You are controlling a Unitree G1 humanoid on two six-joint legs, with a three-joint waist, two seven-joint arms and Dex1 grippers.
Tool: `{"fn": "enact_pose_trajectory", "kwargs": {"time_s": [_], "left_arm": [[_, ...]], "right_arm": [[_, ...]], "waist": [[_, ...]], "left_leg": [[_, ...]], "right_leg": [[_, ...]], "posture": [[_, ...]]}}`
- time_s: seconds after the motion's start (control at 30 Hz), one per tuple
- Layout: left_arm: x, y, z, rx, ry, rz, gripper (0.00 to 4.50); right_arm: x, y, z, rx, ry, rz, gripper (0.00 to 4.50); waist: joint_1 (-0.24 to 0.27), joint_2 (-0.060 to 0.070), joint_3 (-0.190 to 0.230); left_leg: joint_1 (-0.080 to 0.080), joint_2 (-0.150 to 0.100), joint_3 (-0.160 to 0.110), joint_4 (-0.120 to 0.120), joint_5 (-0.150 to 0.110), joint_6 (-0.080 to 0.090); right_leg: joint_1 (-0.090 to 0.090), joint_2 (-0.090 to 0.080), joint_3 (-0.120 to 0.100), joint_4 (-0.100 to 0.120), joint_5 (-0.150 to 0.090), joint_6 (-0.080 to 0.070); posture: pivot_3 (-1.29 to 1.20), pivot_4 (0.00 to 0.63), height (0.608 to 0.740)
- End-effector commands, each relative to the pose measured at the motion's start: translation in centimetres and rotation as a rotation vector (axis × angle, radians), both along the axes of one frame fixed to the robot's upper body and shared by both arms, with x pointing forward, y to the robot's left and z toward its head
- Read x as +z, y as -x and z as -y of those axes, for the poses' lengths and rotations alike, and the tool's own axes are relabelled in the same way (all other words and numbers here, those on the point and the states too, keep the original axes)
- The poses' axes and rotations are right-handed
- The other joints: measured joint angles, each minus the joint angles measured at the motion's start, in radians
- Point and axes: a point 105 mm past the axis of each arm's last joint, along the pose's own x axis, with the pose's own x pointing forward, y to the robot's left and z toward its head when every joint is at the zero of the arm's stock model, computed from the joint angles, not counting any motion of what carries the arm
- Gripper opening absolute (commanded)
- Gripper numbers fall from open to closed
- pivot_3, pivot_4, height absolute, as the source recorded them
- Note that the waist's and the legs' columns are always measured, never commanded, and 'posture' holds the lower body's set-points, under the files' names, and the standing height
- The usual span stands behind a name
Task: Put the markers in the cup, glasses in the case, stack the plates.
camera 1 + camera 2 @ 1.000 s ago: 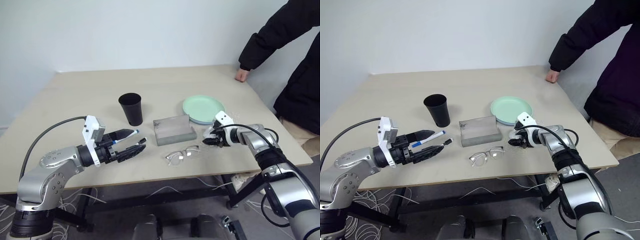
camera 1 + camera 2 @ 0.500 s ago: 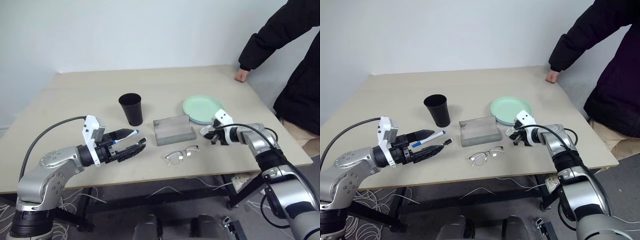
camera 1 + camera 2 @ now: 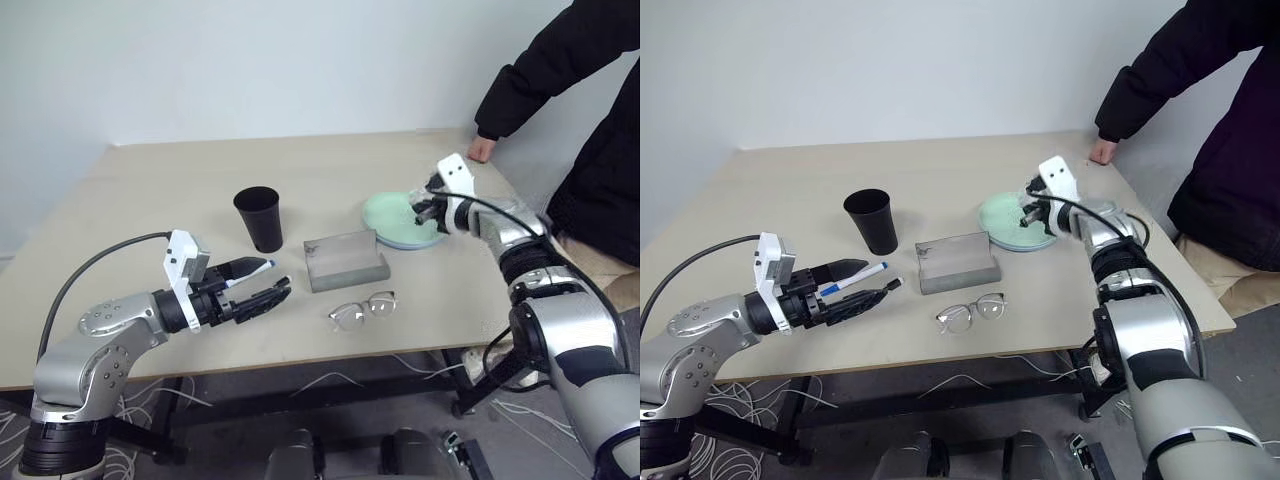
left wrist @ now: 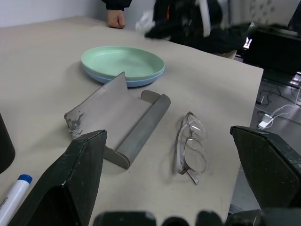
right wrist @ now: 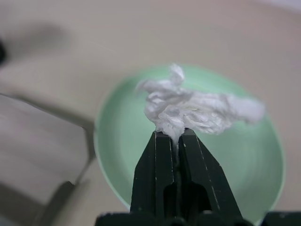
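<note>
Our right pincer (image 5: 175, 136) is clenched on a crumpled white tissue (image 5: 197, 110) and holds it in the air above the mint green plate (image 3: 385, 215), which already sits on the light blue plate (image 4: 108, 78); the blue rim peeks out beneath the green one, so we judge the stacking done. The tissue is no part of the task, so this looks like a side job of clearing litter, and we cannot tell from here whether it is meant to go on the plate or off the worktop (image 3: 160, 190).

Our left pincer (image 3: 262, 286) is released, its fingers spread wide, and hovers low over the near left part of the worktop, just beside a marker (image 3: 855, 279) with a blue tip. We see only this one marker plainly. The black cup (image 3: 260, 218) stands upright a little beyond it, and we cannot see into it. The grey case (image 3: 345, 260) lies open in the middle, lid raised, and the glasses (image 3: 362, 309) rest folded on the worktop just in front of it, outside the case.

Next, we judge, the right pincer must find a harmless place to drop the tissue, while the left can close on the marker and carry it to the cup. The glasses need a gentle pinch on their thin frame.
</note>
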Motion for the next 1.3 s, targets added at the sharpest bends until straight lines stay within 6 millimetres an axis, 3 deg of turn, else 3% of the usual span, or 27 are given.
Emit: {"fn": "enact_pose_trajectory", "kwargs": {"time_s": [0.03,0.23,0.27,0.43,0.7,0.87,1.0,1.13,1.3], "left_arm": [[1.5,0.3,-0.1,0.002,-0.001,0.061,4.5],[1.5,0.5,-0.3,0.011,-0.002,0.06,4.5],[1.5,0.6,-0.3,0.013,-0.002,0.06,4.5],[1.5,0.7,-0.4,0.02,-0.004,0.06,4.5],[1.6,0.3,-0.2,0.01,-0.006,0.062,4.5],[1.6,-0.3,0.4,-0.012,-0.012,0.07,4.5],[1.1,-1.0,1.3,-0.031,-0.041,0.064,4.5],[0.0,-2.0,2.6,-0.074,-0.1,0.036,4.5],[-0.4,-3.3,5.2,-0.157,-0.173,0.044,4.5]], "right_arm": [[2.8,-1.4,-0.3,-0.071,0.005,0.13,0.02],[2.6,-1.8,-0.6,-0.14,-0.012,0.17,0.02],[2.6,-1.9,-0.6,-0.15,-0.019,0.174,0.22],[2.8,-2.0,-0.7,-0.167,-0.054,0.182,1.65],[4.1,-2.1,-0.1,-0.156,-0.064,0.215,4.43],[5.3,-1.9,0.4,-0.087,-0.027,0.246,4.47],[4.5,-0.3,0.5,0.118,0.021,0.157,4.47],[3.2,3.4,1.6,0.327,0.063,0.011,4.47],[4.3,8.0,2.7,0.499,0.088,-0.006,4.47]], "waist": [[-0.002,0.0,0.0],[-0.004,0.0,0.0],[-0.004,0.0,0.0],[-0.004,0.0,0.0],[-0.004,0.0,0.0],[-0.003,0.0,0.0],[-0.003,0.0,0.0],[0.006,-0.001,0.0],[0.006,0.001,0.001]], "left_leg": [[0.0,0.0,0.0,0.0,0.0,0.0],[0.0,0.001,-0.001,0.0,0.001,-0.002],[0.001,0.001,-0.001,0.0,0.001,-0.002],[0.001,0.002,-0.002,0.0,0.001,-0.002],[0.001,0.002,-0.003,0.0,0.002,-0.002],[0.001,0.001,-0.004,0.0,0.002,-0.003],[0.001,0.001,-0.004,0.001,0.002,-0.003],[0.001,0.001,-0.006,0.001,0.002,-0.003],[0.0,0.001,-0.006,0.002,0.002,-0.003]], "right_leg": [[0.0,0.0,0.0,0.0,0.0,0.0],[0.0,0.002,0.0,0.0,0.0,0.0],[0.0,0.003,0.0,0.0,0.0,0.0],[0.001,0.003,0.0,0.001,0.001,-0.002],[0.001,0.004,0.0,0.001,0.001,-0.002],[0.001,0.005,0.0,0.0,0.001,-0.002],[0.001,0.005,0.0,0.0,0.001,-0.002],[0.002,0.005,0.0,0.0,0.001,-0.002],[0.001,0.004,0.0,0.0,0.001,-0.002]], "posture": [[0.0,0.0,0.74],[0.0,0.0,0.74],[0.0,0.0,0.74],[0.0,0.0,0.74],[0.0,0.0,0.74],[0.0,0.0,0.74],[0.0,0.0,0.74],[0.0,0.0,0.74],[0.0,0.0,0.74]]}}
